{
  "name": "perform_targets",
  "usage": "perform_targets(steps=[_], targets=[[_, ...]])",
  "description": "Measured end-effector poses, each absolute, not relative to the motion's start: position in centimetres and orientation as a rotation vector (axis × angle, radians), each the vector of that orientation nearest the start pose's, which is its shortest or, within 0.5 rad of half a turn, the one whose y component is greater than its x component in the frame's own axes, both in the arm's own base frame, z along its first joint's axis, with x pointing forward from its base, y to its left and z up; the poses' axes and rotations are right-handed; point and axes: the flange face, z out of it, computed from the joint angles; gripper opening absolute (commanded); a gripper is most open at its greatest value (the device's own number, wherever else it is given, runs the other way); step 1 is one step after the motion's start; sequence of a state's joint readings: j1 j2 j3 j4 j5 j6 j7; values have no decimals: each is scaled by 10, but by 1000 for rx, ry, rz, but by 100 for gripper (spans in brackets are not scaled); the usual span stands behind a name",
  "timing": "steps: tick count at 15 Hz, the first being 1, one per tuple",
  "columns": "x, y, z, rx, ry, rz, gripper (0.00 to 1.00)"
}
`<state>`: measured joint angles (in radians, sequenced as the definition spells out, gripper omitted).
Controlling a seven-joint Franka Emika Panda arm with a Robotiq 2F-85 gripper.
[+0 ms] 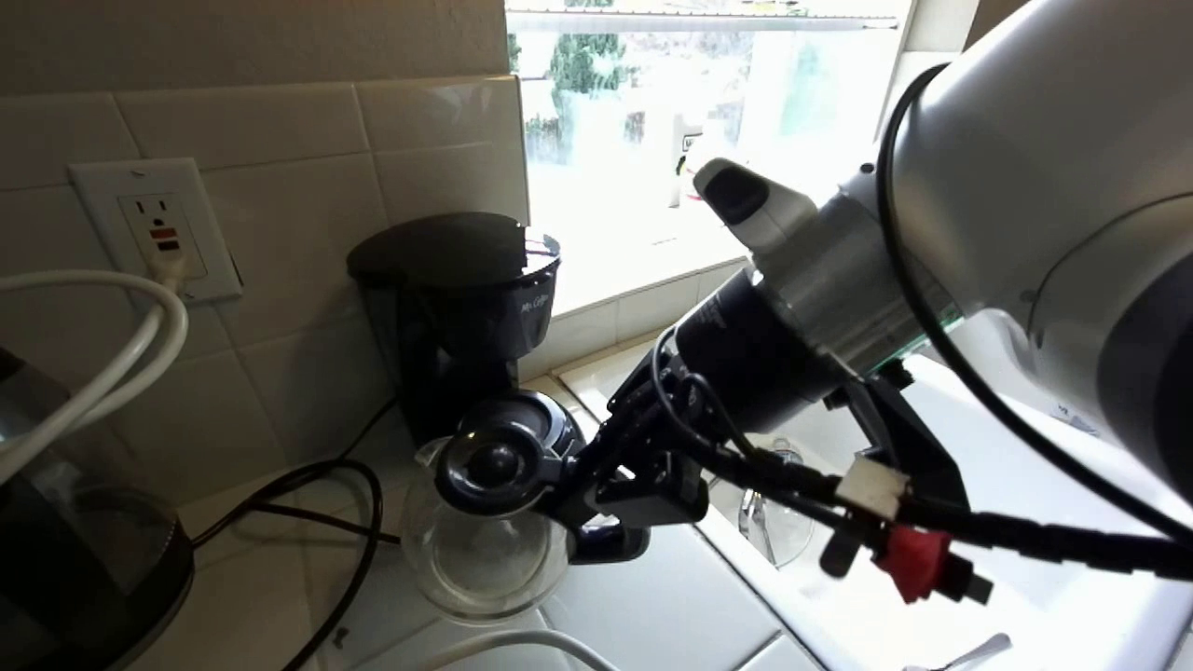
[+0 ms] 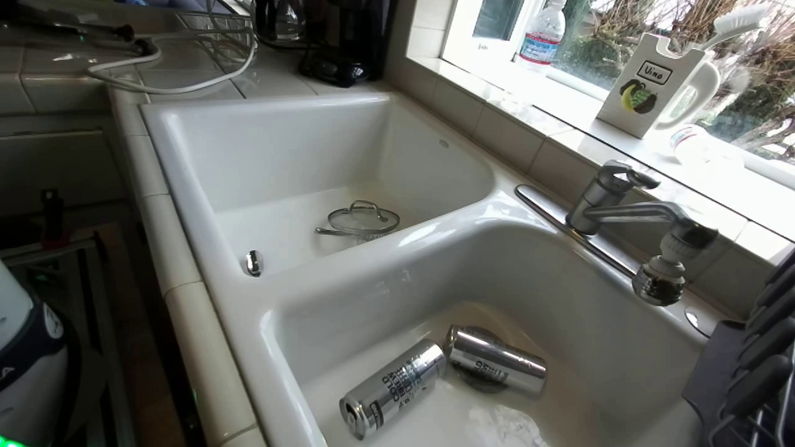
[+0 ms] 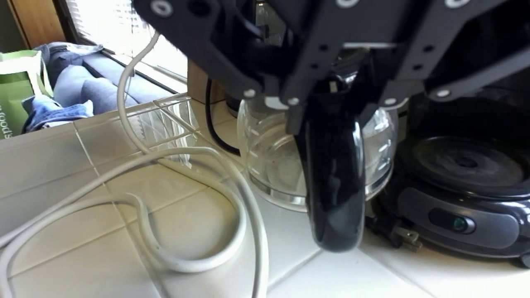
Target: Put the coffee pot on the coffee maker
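Coffee pot (image 1: 489, 550), round clear glass with black lid, low and left of centre in an exterior view! Higher in that frame looms the black plastic coffee maker (image 1: 452, 298). Over to the wrist view: top centre, the black jointed gripper (image 3: 330, 118) pinches the pot's curved black handle (image 3: 337, 186).

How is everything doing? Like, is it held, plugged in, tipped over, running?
Coffee maker, upright
Coffee pot, lidded, beside the coffee maker
Claw, closed on the coffee pot's handle
Black plug, unplugged
White cord, loosely looped
Faucet, not running
Glass lid, lying right way up
Cold brew can, on its side
Other can, on its side
Fruit-decorated pitcher, standing
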<state>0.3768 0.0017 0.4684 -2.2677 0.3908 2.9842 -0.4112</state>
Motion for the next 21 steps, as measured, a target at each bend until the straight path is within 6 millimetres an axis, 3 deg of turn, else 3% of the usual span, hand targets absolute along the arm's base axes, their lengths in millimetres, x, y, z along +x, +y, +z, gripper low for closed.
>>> perform_targets(steps=[3,4,10,11,15,21], targets=[[395,380,451,-2383,-1152,-827,7],[397,370,454,-2374,-1165,-809,30],[398,368,450,-2376,-1175,-792,30],[399,368,450,-2376,-1175,-792,7],[402,366,450,-2381,-1163,-792,7],[436,346,465,-2398,-1084,-828,7]])
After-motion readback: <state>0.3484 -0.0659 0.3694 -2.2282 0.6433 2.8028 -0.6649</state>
